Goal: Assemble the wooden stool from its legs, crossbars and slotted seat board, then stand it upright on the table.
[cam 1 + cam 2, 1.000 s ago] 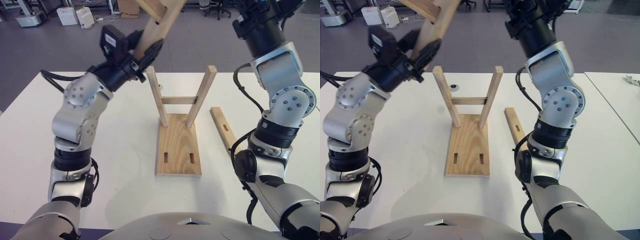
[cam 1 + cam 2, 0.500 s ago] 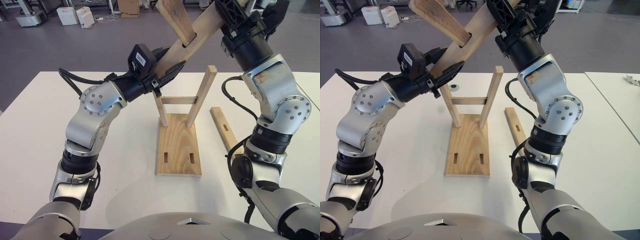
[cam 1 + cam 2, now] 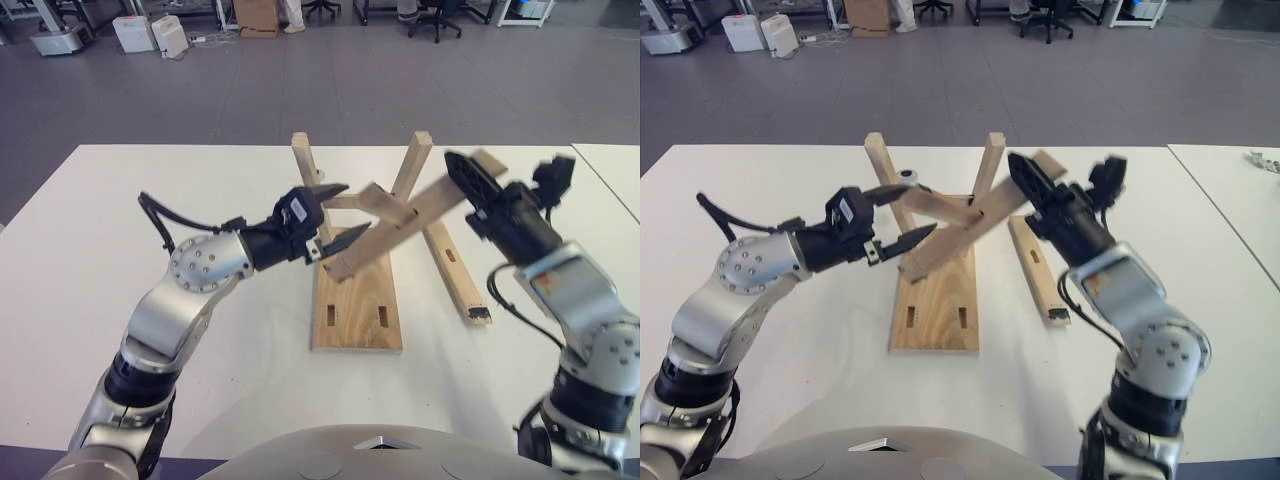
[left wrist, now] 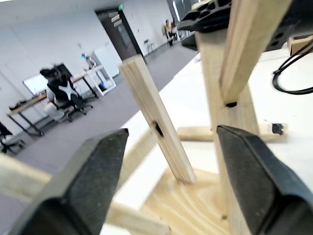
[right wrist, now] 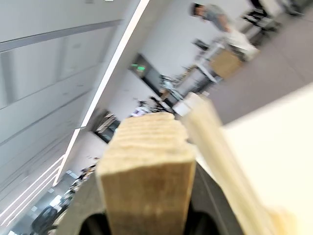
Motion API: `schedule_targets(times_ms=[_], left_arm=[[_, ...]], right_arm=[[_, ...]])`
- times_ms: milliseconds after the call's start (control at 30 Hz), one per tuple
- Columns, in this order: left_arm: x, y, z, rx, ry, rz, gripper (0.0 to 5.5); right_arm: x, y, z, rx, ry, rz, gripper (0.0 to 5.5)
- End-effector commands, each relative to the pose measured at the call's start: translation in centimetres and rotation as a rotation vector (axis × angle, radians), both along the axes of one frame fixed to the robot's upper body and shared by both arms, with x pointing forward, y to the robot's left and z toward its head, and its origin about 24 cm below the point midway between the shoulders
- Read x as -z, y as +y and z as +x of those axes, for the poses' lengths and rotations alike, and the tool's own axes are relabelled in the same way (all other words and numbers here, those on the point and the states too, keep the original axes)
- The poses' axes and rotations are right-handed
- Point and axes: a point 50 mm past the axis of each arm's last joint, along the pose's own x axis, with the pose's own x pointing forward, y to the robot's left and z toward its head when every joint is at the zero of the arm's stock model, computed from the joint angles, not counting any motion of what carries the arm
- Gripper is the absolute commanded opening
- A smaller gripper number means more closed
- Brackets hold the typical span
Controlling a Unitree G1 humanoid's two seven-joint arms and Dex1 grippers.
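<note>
1. the right gripper (image 3: 462, 185) is clamped on the upper part of a leg piece (image 3: 395, 232) that carries a short crossbar stub. the piece hangs slanted over the seat board (image 3: 357, 310), its low end just above the board.
2. the left gripper (image 3: 338, 214) is wide open and holds nothing, its jaws just beside that low end.
3. the bare wood is probably light, stiff and not slippery. take it on the flat faces, clear of the end that goes into a slot.
4. the upright pair of legs (image 3: 412, 165) just behind crowds any swing. a loose leg (image 3: 455, 272) lies beside the board. the table (image 3: 120, 200) has open room to the left.
</note>
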Motion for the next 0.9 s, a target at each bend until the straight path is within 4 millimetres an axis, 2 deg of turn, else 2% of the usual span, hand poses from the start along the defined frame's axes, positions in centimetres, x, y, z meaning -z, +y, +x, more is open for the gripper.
schedule_targets(times_ms=[33, 167, 333, 567, 733, 833, 900], left_arm=[[2.6, 1.4, -2.2, -0.037, 0.1, 0.08, 3.88], [4.5, 2.9, -2.7, -0.095, 0.129, 0.167, 4.45], [4.4, 3.2, -1.9, -0.144, 0.097, 0.139, 4.45], [3.3, 3.8, -0.1, -0.261, 0.035, 0.053, 4.45], [3.2, 3.5, 0.2, -0.27, 0.036, 0.016, 4.45], [3.2, 3.2, 0.4, -0.268, 0.037, 0.0, 4.45], [3.2, 3.1, 0.4, -0.27, 0.038, -0.011, 4.45]], right_arm=[[1.0, -2.2, -2.1, 0.132, 0.1, -0.013, 1.03], [2.6, -3.7, -3.0, 0.194, 0.196, -0.093, 1.03], [3.7, -4.6, -2.8, 0.24, 0.241, -0.177, 1.03], [3.1, -4.8, -1.4, 0.287, 0.155, -0.333, 1.04], [2.0, -4.7, -0.1, 0.338, 0.039, -0.384, 1.04], [1.0, -4.0, 0.6, 0.331, -0.049, -0.437, 1.04], [1.2, -3.1, 0.8, 0.292, -0.065, -0.501, 1.04]])
